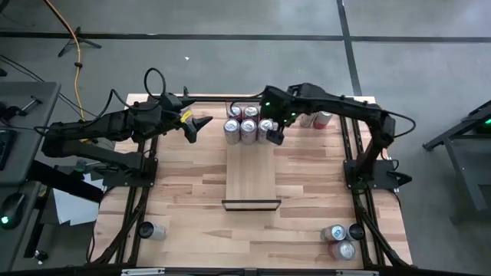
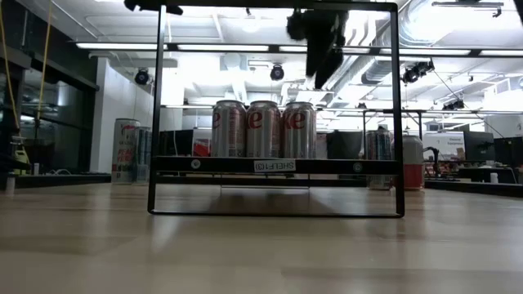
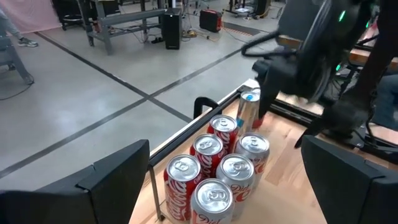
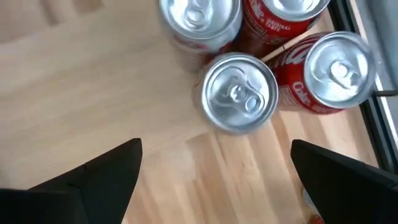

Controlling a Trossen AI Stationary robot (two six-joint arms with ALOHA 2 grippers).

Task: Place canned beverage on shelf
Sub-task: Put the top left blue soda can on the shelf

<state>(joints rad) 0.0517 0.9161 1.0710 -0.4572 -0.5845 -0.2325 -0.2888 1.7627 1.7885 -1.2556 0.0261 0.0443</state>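
The shelf (image 1: 251,172) is a long light-wood panel in a black frame (image 2: 397,106) at the table's middle, with a dark strip at its near end. Several upright red-and-silver cans (image 1: 248,126) stand on their bases in a cluster at its far end; three of them (image 2: 263,129) show in a row in the low view. My right gripper (image 4: 214,155) hangs open, pointing down, just above the rightmost can (image 4: 239,93) and touches nothing. My left gripper (image 3: 224,144) waits open at the far left (image 1: 196,126), held high and facing the cans (image 3: 217,168).
Three cans (image 1: 341,239) stand at the table's near right corner and one (image 1: 149,230) stands at the near left. More cans (image 1: 318,119) stand at the far edge, right of the shelf. The near half of the shelf board is bare wood.
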